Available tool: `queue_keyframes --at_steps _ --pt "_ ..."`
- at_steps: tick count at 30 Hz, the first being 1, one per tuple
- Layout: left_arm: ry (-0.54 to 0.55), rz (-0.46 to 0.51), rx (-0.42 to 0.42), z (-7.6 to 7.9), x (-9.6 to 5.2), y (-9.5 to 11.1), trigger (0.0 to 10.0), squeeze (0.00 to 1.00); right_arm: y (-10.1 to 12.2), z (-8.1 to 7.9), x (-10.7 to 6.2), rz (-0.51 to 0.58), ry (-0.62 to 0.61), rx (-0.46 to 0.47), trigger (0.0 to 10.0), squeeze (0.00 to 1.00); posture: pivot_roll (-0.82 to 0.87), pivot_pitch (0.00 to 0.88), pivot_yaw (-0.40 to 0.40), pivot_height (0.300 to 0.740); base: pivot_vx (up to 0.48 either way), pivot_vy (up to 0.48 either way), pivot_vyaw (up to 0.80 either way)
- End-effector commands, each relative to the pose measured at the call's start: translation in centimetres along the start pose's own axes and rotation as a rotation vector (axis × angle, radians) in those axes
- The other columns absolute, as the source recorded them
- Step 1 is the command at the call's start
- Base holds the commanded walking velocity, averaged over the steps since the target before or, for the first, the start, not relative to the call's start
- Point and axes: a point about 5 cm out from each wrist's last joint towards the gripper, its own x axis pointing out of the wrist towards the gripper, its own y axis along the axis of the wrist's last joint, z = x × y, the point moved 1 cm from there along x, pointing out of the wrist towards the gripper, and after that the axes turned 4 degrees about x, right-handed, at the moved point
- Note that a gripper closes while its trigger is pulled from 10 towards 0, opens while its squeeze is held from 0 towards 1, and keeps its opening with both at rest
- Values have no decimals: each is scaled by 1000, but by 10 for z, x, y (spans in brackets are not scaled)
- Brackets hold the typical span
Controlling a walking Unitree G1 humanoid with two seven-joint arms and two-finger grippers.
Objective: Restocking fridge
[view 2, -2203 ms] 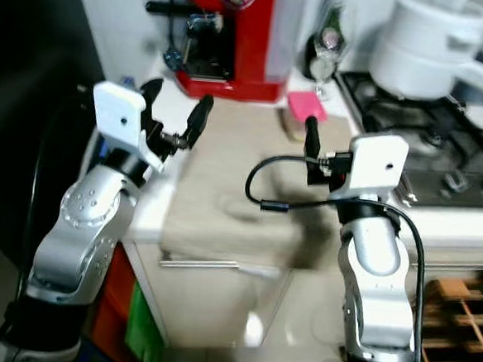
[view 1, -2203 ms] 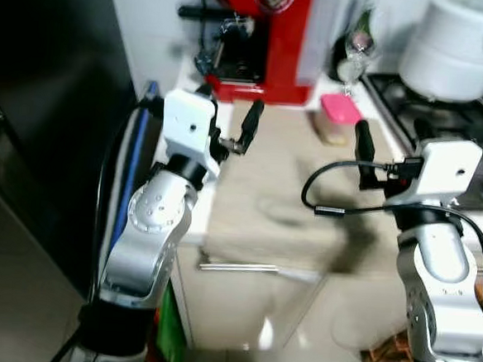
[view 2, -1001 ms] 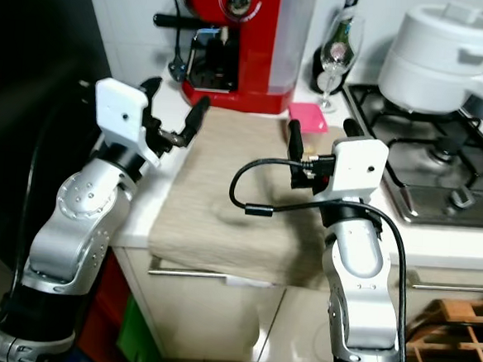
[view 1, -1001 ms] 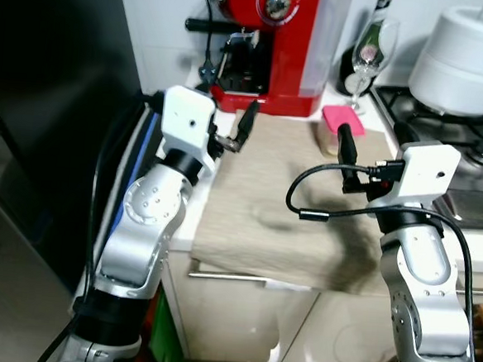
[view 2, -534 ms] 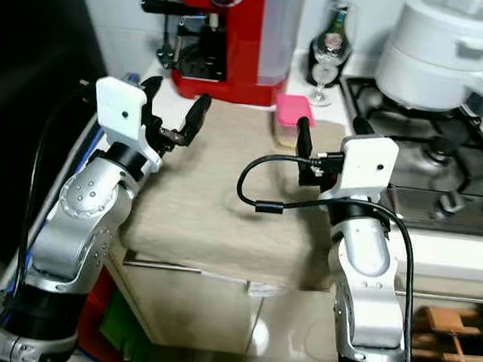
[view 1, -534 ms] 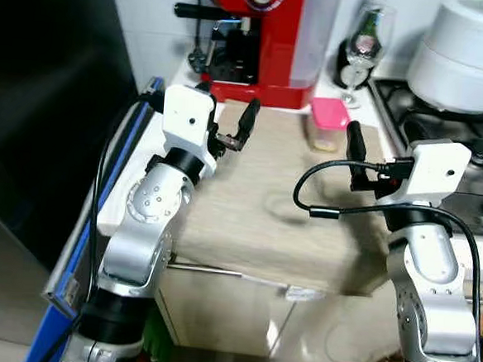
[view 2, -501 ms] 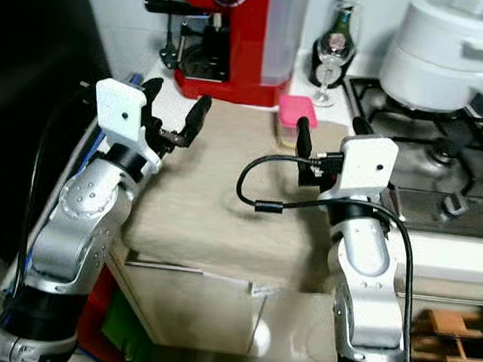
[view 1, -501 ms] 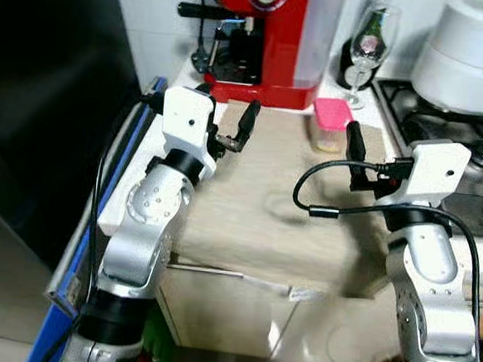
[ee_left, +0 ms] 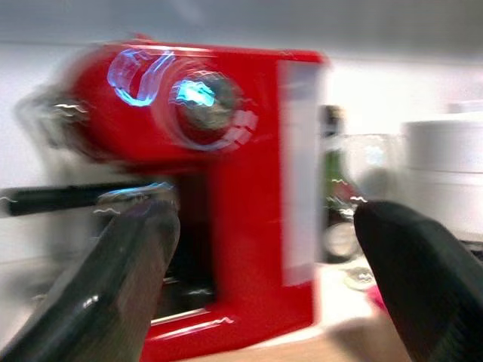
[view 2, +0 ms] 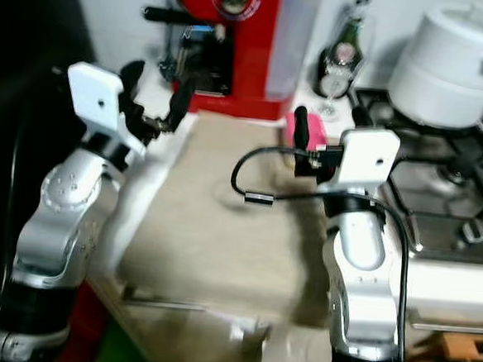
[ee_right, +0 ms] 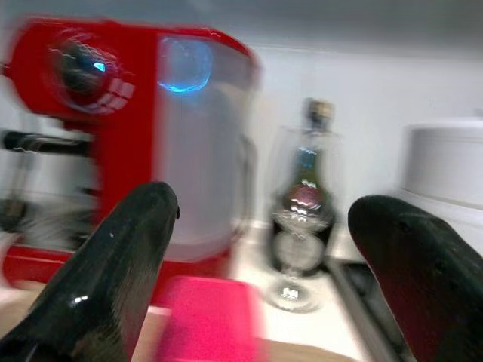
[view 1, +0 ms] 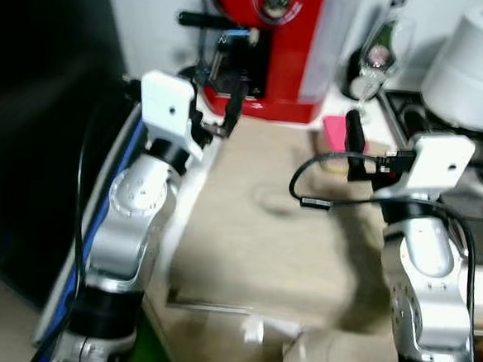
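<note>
Now both grippers hang above a counter spread with a beige cloth (view 1: 262, 240), fingers parted and holding nothing. Left gripper (view 1: 215, 121) is up by the red coffee machine (view 1: 272, 46); right gripper (view 2: 317, 149) is near a pink-lidded tub (view 1: 334, 136) at the cloth's far edge. Behind stand a wine glass (ee_right: 296, 249) and a dark bottle (ee_right: 315, 173). A white pot (view 2: 457, 59) sits on the hob, right. The dark fridge (view 1: 38, 125) stands to the left, shut.
</note>
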Motion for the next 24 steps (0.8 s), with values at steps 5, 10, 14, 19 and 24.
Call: queue_keyframes --at_steps 5,10,14,19,24 --pt "16 14 2 -10 -1 5 10000 0 -10 0 -6 -53 -28 7 10000 0 -125 0 27 740 0 0 0" --pt "9 6 -1 -9 -1 4 10000 0 -26 17 -6 -158 -150 54 10000 0 -124 0 33 740 0 0 0" --pt "-5 -4 2 -11 -5 6 10000 0 -26 23 -8 -184 -181 75 10000 0 -111 0 52 740 0 0 0" --pt "-14 -19 14 -15 -8 8 10000 0 -27 14 -6 -218 -141 99 10000 0 -97 3 57 740 0 0 0" --pt "-4 -29 23 -17 -12 9 10000 0 -25 6 -8 -237 -105 88 10000 0 -92 27 50 740 0 0 0"
